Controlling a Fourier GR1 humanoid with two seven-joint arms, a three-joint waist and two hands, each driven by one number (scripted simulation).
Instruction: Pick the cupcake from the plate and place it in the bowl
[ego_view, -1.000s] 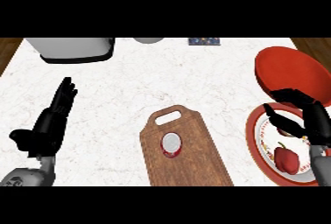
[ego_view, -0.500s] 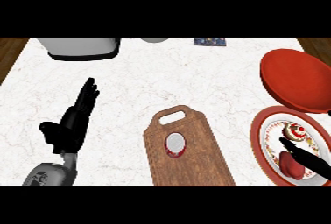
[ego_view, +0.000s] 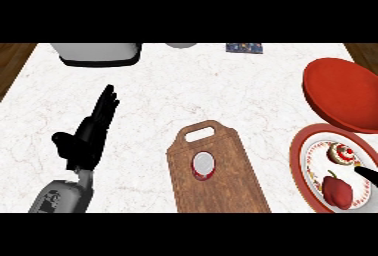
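Cupcake (ego_view: 342, 152) w/ white frosting + red bits sits upright on the red-rimmed plate (ego_view: 301, 162), far right. Red bowl (ego_view: 343, 92) just behind it, w/ nothing visible inside.

A white marble counter (ego_view: 192, 95) with faint reddish veins fills the view; brown wooden floor (ego_view: 13, 60) shows beyond its left and right edges.

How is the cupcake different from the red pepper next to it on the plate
The cupcake is pale with red specks and round, while the pepper is solid red, bigger, with a dark stem. The cupcake sits at the far side of the plate, nearer the red bowl; the pepper lies at the near side. Both rest on the same red-rimmed plate, untouched by either hand.
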